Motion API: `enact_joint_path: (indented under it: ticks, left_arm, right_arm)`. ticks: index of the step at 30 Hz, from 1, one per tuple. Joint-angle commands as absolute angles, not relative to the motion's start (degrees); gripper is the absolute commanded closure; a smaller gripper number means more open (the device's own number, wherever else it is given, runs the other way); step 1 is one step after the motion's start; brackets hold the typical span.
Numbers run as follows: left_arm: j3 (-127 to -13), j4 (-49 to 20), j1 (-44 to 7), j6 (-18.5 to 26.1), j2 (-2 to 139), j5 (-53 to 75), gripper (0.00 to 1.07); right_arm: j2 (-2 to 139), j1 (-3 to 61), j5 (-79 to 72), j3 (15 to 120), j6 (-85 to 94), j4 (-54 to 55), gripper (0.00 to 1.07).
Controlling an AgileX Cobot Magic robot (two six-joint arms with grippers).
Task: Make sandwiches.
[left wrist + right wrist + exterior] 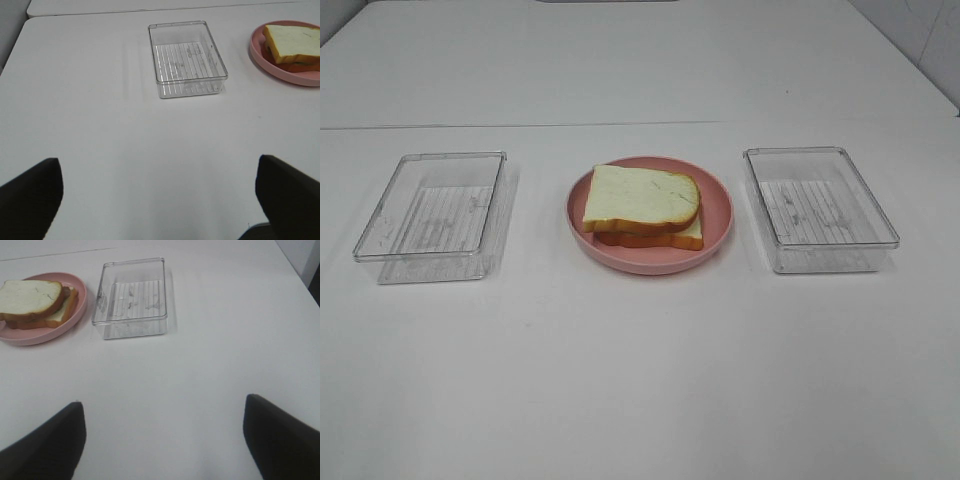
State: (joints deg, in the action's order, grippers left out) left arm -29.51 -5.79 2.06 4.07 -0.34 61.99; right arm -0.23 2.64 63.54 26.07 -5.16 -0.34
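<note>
The assembled toy sandwich [642, 205], two white bread slices with orange-brown crust stacked with a dark filling just visible between them, lies on the round pink plate [718, 205] at the middle of the white table [640, 380]. A clear rectangular plastic tray [432, 205] stands to one side of the plate and a second clear plastic tray [820, 208] to the other; both appear empty. The left hand [160, 195] has its fingers spread wide and grips nothing; the sandwich lies well ahead of it and off to its right, beyond the nearer tray. The right hand [162, 437] is likewise parted with nothing between its fingers; the sandwich lies well ahead and to its left, just beside the tray in front of it. Neither hand touches any object. Judgement: the stack looks complete, so the task appears at or near its end. The bread looks light and probably spongy, and the layers are loose upon one another, the top slice sitting askew over the lower. Any hold should take the whole stack across its crust edges from both sides, with light pressure; pinching one slice alone risks sliding the layers apart.
</note>
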Motion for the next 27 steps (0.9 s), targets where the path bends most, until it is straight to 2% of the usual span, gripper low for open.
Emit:
enact_joint_path:
  ticks: [1, 27]
  left_arm:
    - [-29.5, -6.5, 2.1, 3.8, -1.0, 61.7, 0.06]
    - [-29.5, -6.5, 2.1, 3.8, -1.0, 61.7, 0.06]
  right_arm:
    - [-2.1, 1.0, 63.0, 26.0, -4.6, -0.5, 0.27]
    - [-2.1, 1.0, 63.0, 26.0, -4.6, -0.5, 0.27]
